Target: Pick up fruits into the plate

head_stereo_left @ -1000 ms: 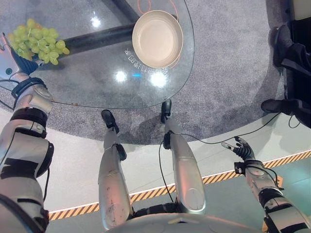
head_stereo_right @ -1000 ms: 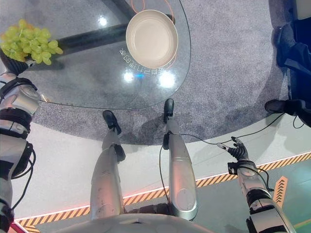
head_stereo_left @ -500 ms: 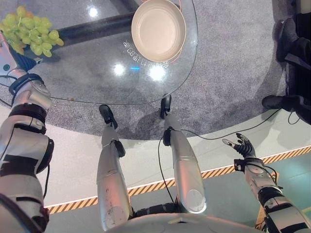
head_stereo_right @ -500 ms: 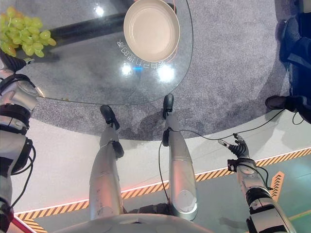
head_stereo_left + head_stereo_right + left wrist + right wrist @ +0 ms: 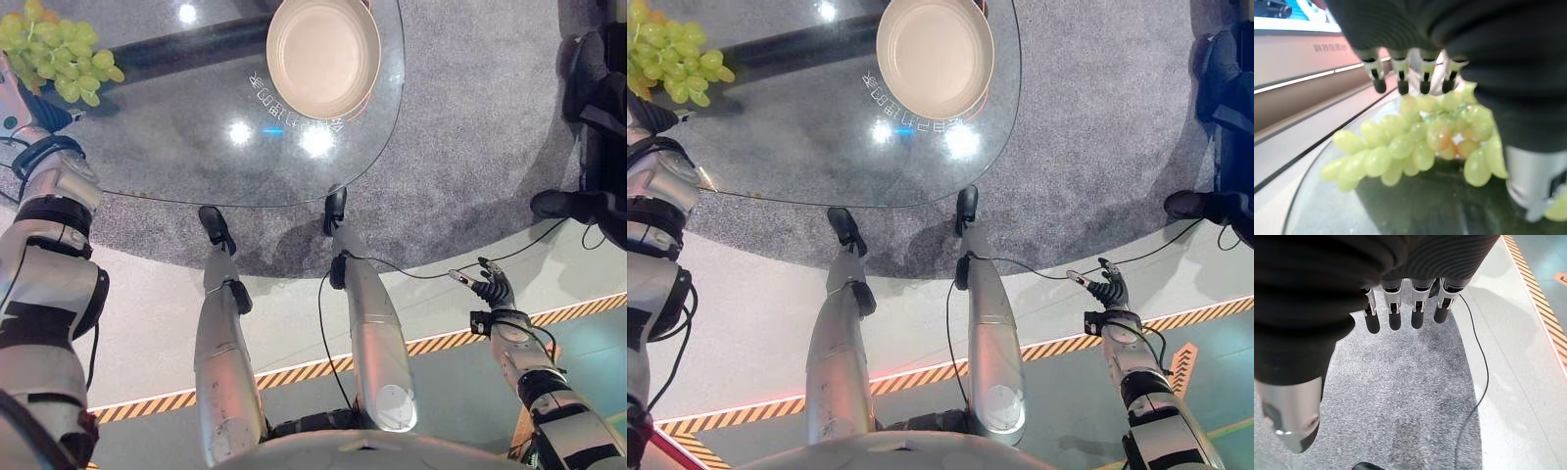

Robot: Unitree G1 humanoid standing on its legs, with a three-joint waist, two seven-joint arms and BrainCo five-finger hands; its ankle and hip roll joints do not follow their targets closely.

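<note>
One bunch of green grapes (image 5: 61,54), a few berries tinged orange, lies on the glass table (image 5: 176,147) at its far left part, well apart from the plate.

One plate (image 5: 323,55), round and cream-coloured, stands on the same table toward its right edge; nothing lies in it.

One glass table, round-edged and see-through, with grey carpet (image 5: 460,137) visible under and beyond it.

Two robot hands:
- Left hand (image 5: 1415,73), at the bunch of grapes. In the left wrist view its fingers (image 5: 1401,74) hang straight down above the top of the bunch, tips close to the upper berries, and its thumb (image 5: 1535,181) stands beside the bunch. The fingers are not curled round the fruit; whether the tips touch it cannot be told.
- Right hand (image 5: 493,290), low at the robot's right side, well away from the table, over the pale floor (image 5: 147,323) near the carpet's edge. Its fingers (image 5: 1395,308) are straight and relaxed, thumb (image 5: 1295,418) apart, holding nothing.

One yellow-and-black striped line (image 5: 294,370) crosses the floor on the near side of the carpet.

One person's dark shoe and trouser leg (image 5: 573,201) show at the right edge.
</note>
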